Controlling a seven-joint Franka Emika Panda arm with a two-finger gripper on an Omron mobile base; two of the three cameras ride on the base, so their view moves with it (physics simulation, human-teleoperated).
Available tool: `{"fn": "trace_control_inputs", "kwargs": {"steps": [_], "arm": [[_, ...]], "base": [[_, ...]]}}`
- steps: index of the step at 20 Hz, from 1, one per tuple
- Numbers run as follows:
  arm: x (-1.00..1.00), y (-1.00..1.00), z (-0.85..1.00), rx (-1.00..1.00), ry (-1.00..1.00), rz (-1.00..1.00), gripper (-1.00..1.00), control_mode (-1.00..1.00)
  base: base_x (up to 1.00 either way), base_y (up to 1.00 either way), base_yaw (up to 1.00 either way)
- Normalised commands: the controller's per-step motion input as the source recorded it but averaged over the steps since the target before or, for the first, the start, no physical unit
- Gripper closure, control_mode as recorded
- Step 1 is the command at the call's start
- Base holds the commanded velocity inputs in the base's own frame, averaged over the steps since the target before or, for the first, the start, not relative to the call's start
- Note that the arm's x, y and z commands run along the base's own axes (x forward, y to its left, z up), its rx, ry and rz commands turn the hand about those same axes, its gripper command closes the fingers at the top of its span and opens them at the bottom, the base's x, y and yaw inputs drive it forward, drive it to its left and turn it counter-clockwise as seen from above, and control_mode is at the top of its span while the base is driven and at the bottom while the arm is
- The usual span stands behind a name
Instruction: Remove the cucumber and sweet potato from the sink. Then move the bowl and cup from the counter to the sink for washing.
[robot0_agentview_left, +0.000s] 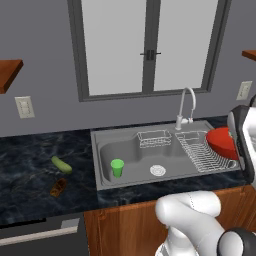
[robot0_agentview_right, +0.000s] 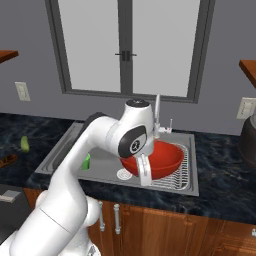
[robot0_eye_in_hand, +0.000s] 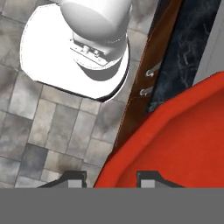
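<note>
The arm is seen in the right base view rising from the lower left, bent over the front edge of the sink (robot0_agentview_right: 60, 150), with its wrist turned so that the hand points back and down toward the cabinets. The end effector (robot0_eye_in_hand: 111, 177) is clamped on the rim of the bowl (robot0_agentview_right: 162, 156): in the hand view one finger (robot0_eye_in_hand: 72, 178) lies outside the red wall and the other inside it, with the rim between them. The floor tiles (robot0_eye_in_hand: 48, 127) and the wooden cabinet front (robot0_eye_in_hand: 146, 74) are seen past the bowl in that view.

The bowl is plain red, wide and shallow, and is held tilted above the right part of the sink, over the wire dish rack (robot0_agentview_left: 202, 150); whether it touches the rack cannot be told. In the left base view the bowl's red side is seen just beside the rack, partly hidden by the arm.

The cup (robot0_agentview_left: 117, 167), bright green and tapered, stands upright on the sink floor, left of the round white drain (robot0_agentview_left: 157, 170).

The cucumber (robot0_agentview_left: 61, 165) and the sweet potato (robot0_agentview_left: 58, 187) lie on the dark table (robot0_agentview_left: 30, 165) left of the sink, near each other but apart.
</note>
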Motion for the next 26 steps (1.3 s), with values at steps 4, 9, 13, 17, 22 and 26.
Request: {"fn": "trace_control_inputs", "kwargs": {"steps": [4, 9, 13, 17, 22, 26], "arm": [[-0.08, 0.28, 0.04, 0.0, 0.07, 0.08, 1.0, -1.0], [-0.08, 0.32, 0.03, 0.0, 0.08, 0.09, 1.0, -1.0], [-0.06, 0.34, 0.06, 0.0, 0.04, 0.1, 1.0, -1.0], [-0.01, 0.3, 0.13, 0.02, 0.01, 0.11, 1.0, -1.0], [0.0, 0.25, 0.09, 0.04, 0.06, 0.1, 1.0, -1.0], [0.02, 0.23, 0.04, 0.07, 0.13, 0.09, 1.0, -1.0]], "base": [[0.0, 0.0, 0.0], [0.0, 0.0, 0.0], [0.0, 0.0, 0.0], [0.0, 0.0, 0.0], [0.0, 0.0, 0.0], [0.0, 0.0, 0.0]]}}
